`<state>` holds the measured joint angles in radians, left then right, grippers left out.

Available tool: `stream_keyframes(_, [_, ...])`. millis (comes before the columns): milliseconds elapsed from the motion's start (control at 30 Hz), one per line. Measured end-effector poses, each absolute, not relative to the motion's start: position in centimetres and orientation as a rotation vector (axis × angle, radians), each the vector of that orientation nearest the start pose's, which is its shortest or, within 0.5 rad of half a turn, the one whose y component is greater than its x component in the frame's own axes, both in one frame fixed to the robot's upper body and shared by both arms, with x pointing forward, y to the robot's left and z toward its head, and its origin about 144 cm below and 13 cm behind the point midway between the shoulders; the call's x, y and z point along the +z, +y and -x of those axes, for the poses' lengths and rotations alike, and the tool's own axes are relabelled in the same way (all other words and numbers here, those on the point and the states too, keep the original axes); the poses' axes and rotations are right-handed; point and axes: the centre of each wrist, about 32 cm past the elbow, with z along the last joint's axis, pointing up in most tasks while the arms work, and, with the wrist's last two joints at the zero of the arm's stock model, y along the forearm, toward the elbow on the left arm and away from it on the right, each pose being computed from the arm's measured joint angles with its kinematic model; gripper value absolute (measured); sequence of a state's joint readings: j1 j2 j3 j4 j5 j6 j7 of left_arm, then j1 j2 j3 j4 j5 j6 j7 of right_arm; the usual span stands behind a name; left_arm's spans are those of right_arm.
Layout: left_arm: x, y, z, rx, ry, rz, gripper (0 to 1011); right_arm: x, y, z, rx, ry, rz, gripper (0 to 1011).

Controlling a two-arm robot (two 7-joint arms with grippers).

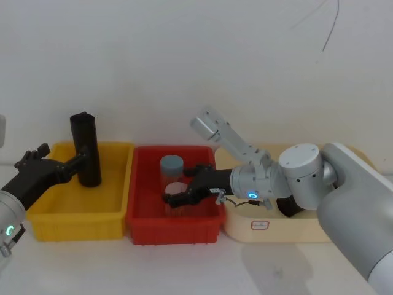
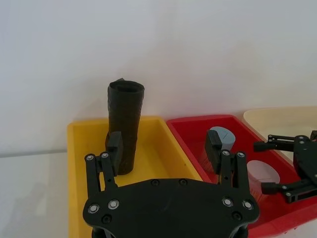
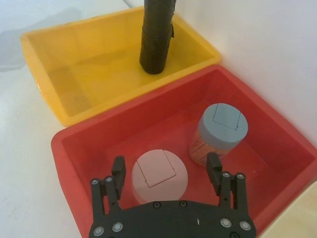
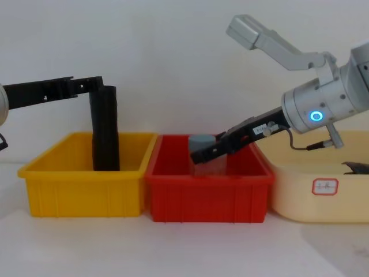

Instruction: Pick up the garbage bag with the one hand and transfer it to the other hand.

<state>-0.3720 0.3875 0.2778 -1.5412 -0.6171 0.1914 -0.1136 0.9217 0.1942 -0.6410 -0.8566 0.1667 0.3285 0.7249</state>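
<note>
The garbage bag [image 1: 85, 147] is a black roll standing upright at the back of the yellow bin [image 1: 73, 228]; it also shows in the chest view [image 4: 105, 127]. My left gripper [image 2: 164, 146], on the green-ringed arm, is open at the roll's upper half. One finger [image 2: 115, 143] lines up with the roll [image 2: 125, 124], which is not between the fingers. My right gripper [image 3: 166, 168], on the blue-ringed arm, hangs open over the red bin [image 3: 99, 148], above a pink-lidded jar [image 3: 158, 171].
The red bin [image 1: 175, 230] holds a blue-lidded jar [image 1: 172, 165] beside the pink-lidded one. A cream tray [image 1: 295, 230] at the right holds another dark object [image 4: 354, 167]. A white wall stands close behind the bins.
</note>
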Motion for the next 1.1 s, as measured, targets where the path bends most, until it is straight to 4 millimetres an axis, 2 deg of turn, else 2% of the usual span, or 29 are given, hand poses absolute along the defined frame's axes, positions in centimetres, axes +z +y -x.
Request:
stream_keyframes(267, [125.6,26.0,-54.1,1.172,0.091,0.133,1001,127.1,-18.2,-67.2,-0.579,0.012,0.53,991])
stream_keyframes(433, [125.6,26.0,-54.1,1.171,0.091,0.133,1002,126.9,-18.3,-67.3,-0.574,0.017,0.532,908])
stream_keyframes(533, [125.6,26.0,-54.1,1.171,0.091,0.133,1002,126.8,-18.2,-67.4,-0.57,0.02,0.532,790])
stream_keyframes(600, [125.6,26.0,-54.1,1.172,0.091,0.133,1002,126.8,-18.2,-67.4,-0.57,0.021,0.532,768])
stream_keyframes(700, [125.6,26.0,-54.1,1.171,0.091,0.133,1002,126.7,-18.2,-67.5,-0.569,0.022,0.532,668])
stream_keyframes(1100, [125.6,26.0,-54.1,1.171,0.091,0.133,1002,127.7,-18.4,-67.1,-0.58,-0.001,0.496,666])
